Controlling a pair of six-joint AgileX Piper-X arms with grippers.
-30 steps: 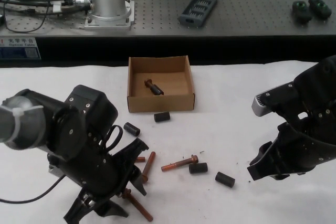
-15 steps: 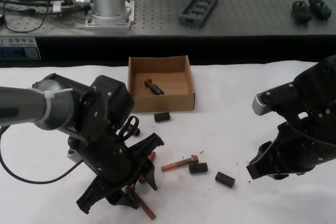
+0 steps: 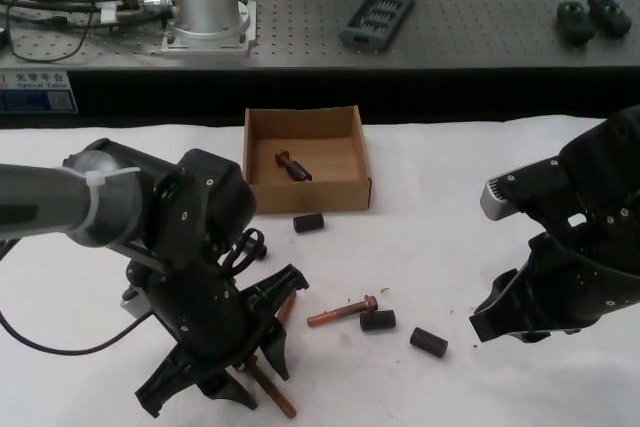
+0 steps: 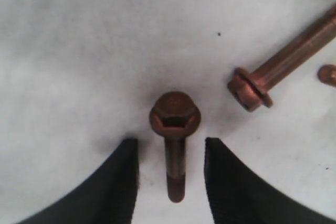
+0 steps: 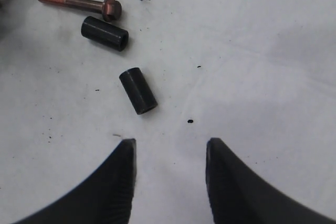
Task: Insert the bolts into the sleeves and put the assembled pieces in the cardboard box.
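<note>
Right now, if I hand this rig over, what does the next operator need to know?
Left gripper: open, a finger either side of a bolt lying on the white cloth, not gripped.
Right gripper: open, empty, a sleeve lying just ahead of it.
Done: one assembled piece in the cardboard box.
To do: loose bolts and sleeves on the cloth to pair and box.

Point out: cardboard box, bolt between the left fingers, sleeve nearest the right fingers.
cardboard box [image 3: 307, 197]: high view, near wall.
bolt [image 4: 175, 153]: left wrist view, shank.
sleeve [image 5: 138, 91]: right wrist view, side, midway.
</note>
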